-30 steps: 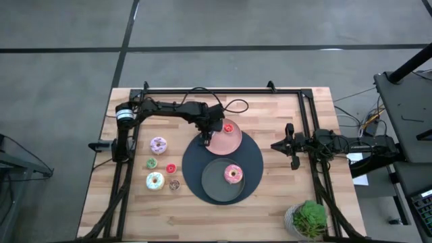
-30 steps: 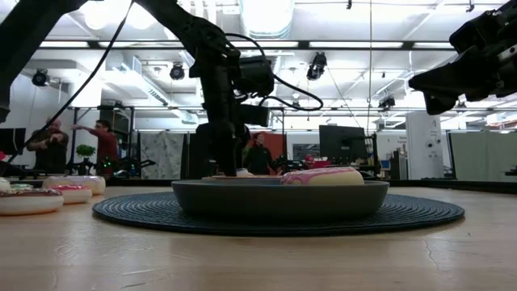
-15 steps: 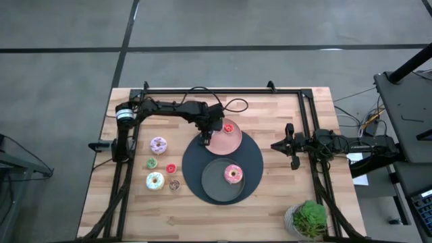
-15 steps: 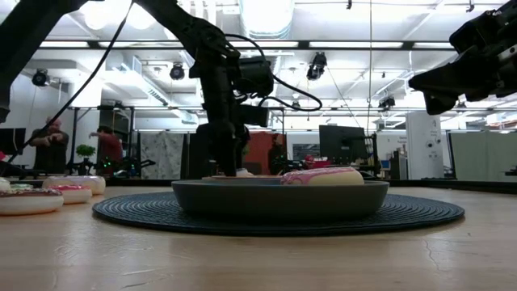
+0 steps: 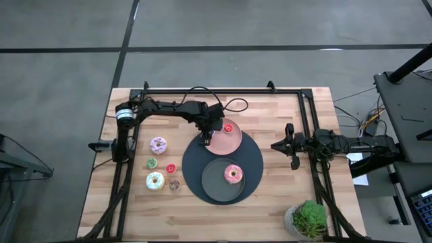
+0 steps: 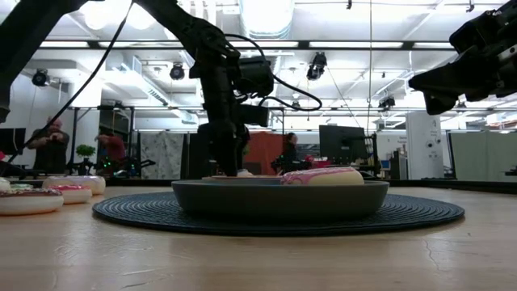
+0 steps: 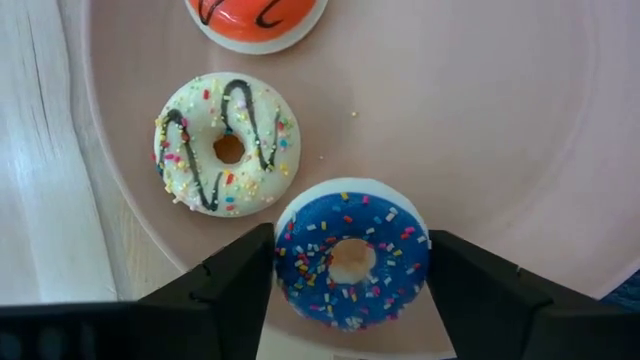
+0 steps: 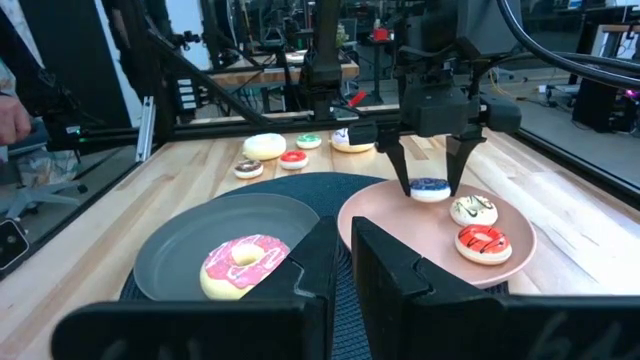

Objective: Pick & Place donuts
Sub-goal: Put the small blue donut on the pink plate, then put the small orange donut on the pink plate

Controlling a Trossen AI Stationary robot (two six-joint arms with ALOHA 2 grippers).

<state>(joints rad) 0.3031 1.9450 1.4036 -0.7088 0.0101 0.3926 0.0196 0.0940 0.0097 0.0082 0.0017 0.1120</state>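
Left gripper (image 7: 350, 275) low over pink plate (image 7: 520, 130), fingers apart flanking blue donut (image 7: 351, 262) resting there beside white donut (image 7: 228, 144); right gripper (image 5: 291, 146) idle above tabletop (image 5: 283, 196), fingers together.

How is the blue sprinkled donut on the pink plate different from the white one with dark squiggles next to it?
The blue frosted donut sits between the left gripper fingers; the white frosted donut lies free beside it. The blue one carries only coloured sprinkles; the white one has dark zigzag lines as well. The blue donut lies nearer the round pink plate's rim. Both are small rings, lying flat on that plate.
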